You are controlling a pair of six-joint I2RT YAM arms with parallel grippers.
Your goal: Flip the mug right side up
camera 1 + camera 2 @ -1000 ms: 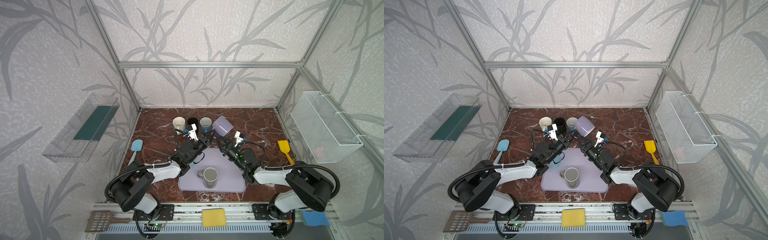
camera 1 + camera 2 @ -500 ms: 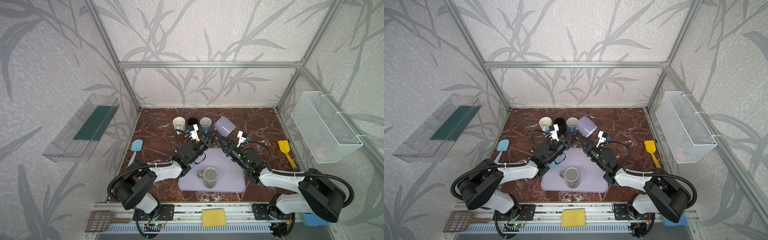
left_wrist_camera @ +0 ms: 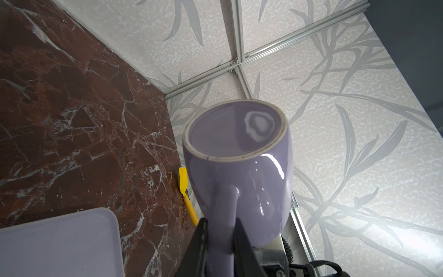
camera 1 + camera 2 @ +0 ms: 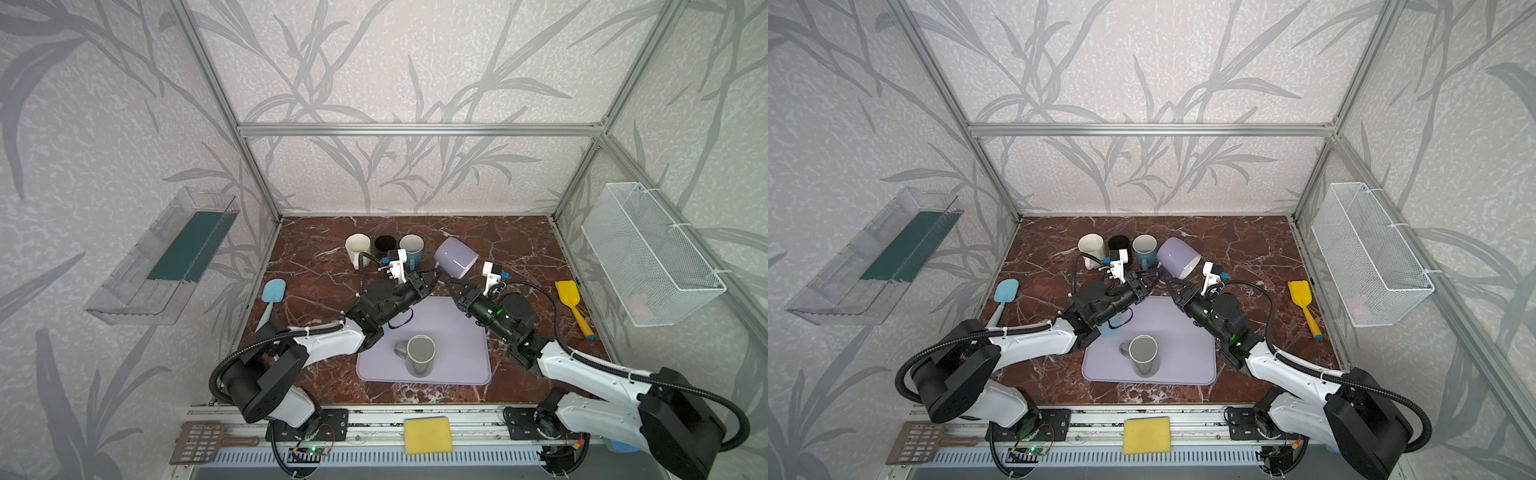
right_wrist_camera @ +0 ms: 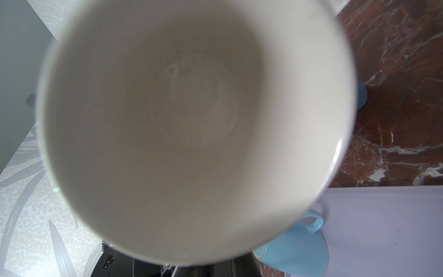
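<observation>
The lavender mug hangs tilted in the air behind the mat, base up and toward the back, mouth facing down toward my right arm. My left gripper is shut on its handle; the left wrist view shows the mug's base. My right gripper meets the lower rim in both top views. The mug's white inside fills the right wrist view, its rim ending where the jaws are, and the jaws themselves are hidden.
A grey mug stands upright on the lavender mat. A light-blue mug lies under my left arm. Cream, black and blue mugs stand at the back. A yellow spatula lies right, a blue spatula left.
The lavender mug has shifted slightly right and nearer with both grippers on it. The right arm's elbow has swung out to the right. The left fingers have eased a little on the handle.
</observation>
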